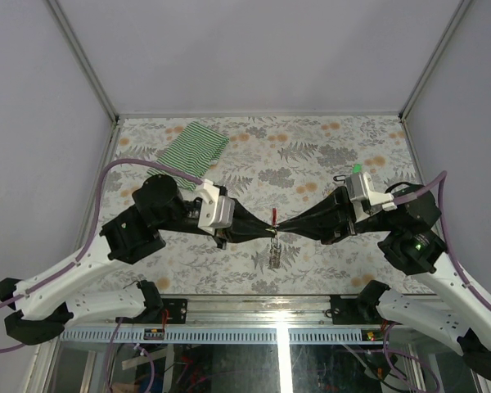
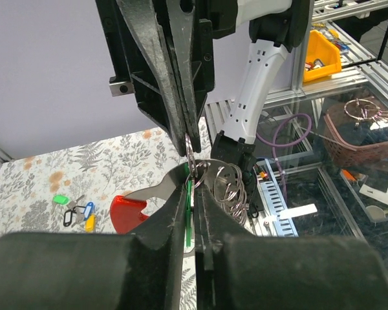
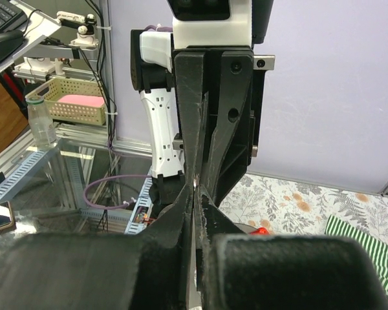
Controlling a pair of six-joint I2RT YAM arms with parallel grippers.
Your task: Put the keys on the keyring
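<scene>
**Two grippers meet tip to tip over the table, working a key onto a ring**

From above, going left to right: a green-and-white striped cloth point(image 1: 194, 146) lies at the far left of the flowered table point(image 1: 327, 264). The left gripper point(image 1: 264, 232) reaches toward the middle. Its jaws are almost together on a green-tagged key point(image 2: 189, 213), whose tag shows edge-on as a thin green strip between the fingers.

Right at its tip, held in the air at centre, is the keyring point(image 1: 275, 219), with a red piece on top and silvery metal dangling below. The right gripper point(image 1: 285, 227) reaches in from the other side with its jaws pressed together. It appears to pinch a thin wire loop of the ring, though the wire is so fine that the hold is hard to confirm. Further right, spare keys point(image 1: 354, 169) rest on the table, well apart from the action.

To do this step well, I judge the right gripper should hold the ring steady. The left one should ease the key's hole along the wire in small moves, gripping firmly so the key cannot twist out.

Only the left wrist camera shows the green strip and the keyring's silvery split rings point(image 2: 227, 184) just beside the fingertips. It also shows the broad face of the red piece, and coloured tags next to a black clip point(image 2: 70, 217) on the table. The right wrist camera shows little beyond both pairs of fingers tip to tip and a sliver of red. The overhead view shows the bunch hanging free below the grippers.
</scene>
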